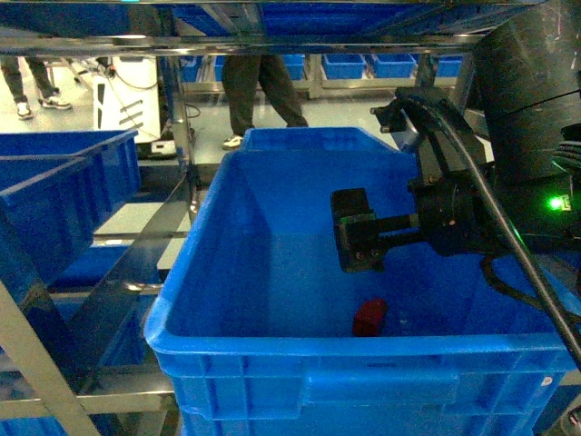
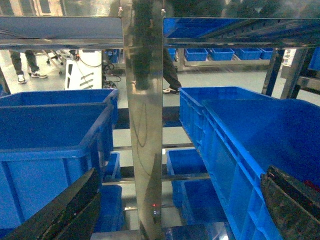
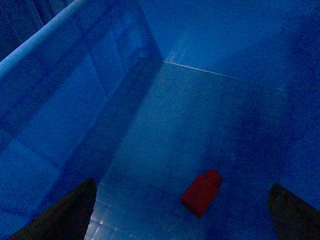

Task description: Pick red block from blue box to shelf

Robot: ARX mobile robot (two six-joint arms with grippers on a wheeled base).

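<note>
Steel shelf (image 1: 272, 41) framing is filling the scene, its shiny upright post (image 2: 143, 125) standing in the middle of the left wrist view and its horizontal rail running across the top of the head view. Sitting on that rack, the blue box (image 1: 227, 309) is taking up most of the head view; here it is showing as a deep blue bin with tall walls and a thick rim, contrary to any idea of a shallow tray. More blue crates (image 1: 64, 195) are sitting to its left and further back along the aisle, and a person's legs (image 1: 259, 91) are standing on the pale floor behind. The right gripper (image 1: 356, 232) is reaching in over the box from the right side, hovering above the floor of the bin, its dark fingers (image 3: 60, 215) showing at the two lower corners of the right wrist view, spread wide apart with nothing between them. The left gripper (image 2: 175, 215) is hanging outside the box beside the post, its jaws likewise standing apart and empty. The red block (image 1: 369, 317) is lying on the box floor near the front wall, below the right gripper and not touching it, stud end pointing up and to the right in the right wrist view.
</note>
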